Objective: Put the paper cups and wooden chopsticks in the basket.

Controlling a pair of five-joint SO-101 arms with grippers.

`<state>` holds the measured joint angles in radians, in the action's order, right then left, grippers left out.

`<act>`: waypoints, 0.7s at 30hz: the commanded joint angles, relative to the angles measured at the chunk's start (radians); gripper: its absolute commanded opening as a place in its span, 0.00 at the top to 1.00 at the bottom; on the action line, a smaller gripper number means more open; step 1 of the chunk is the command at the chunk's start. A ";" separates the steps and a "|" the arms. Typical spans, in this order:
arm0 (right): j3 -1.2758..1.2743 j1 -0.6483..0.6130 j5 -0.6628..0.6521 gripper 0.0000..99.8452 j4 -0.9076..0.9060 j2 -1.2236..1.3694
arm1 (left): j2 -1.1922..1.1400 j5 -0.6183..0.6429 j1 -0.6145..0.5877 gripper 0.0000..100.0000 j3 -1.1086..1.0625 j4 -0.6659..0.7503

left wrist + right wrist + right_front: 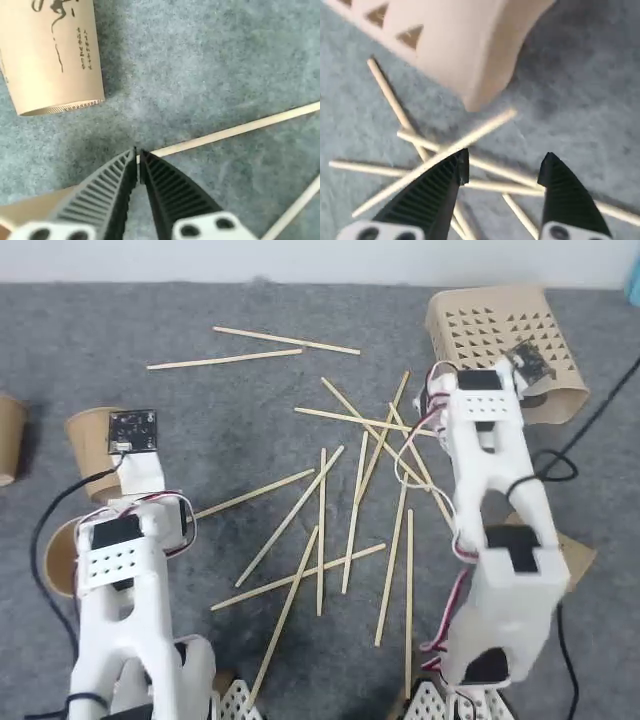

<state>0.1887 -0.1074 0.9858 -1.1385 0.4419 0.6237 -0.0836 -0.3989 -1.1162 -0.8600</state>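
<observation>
While L pincer (137,155) closed, R pincer (507,162) gapes.

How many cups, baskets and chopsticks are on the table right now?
Cups: 3
Baskets: 1
Chopsticks: about 14, several crossing
Total: about 18

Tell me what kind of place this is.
Probably a robotics lab or test bench: two small robot arms at a table with a grey felt-like cover, and wooden chopsticks, paper cups and a basket laid out as practice items.
</observation>
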 commanded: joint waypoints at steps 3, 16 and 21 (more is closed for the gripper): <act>0.233 -0.008 0.012 0.76 -0.004 0.139 | -0.003 0.003 0.002 0.99 -0.004 0.009; 0.410 0.039 -0.023 0.93 -0.056 0.305 | -0.003 -0.040 0.002 0.99 -0.005 0.005; 0.416 0.047 -0.103 0.99 -0.094 0.297 | -0.002 -0.043 0.002 0.99 -0.013 0.008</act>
<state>0.5462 -0.0752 0.9352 -1.2137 0.7718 0.6252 -0.1158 -0.3989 -1.1193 -0.8600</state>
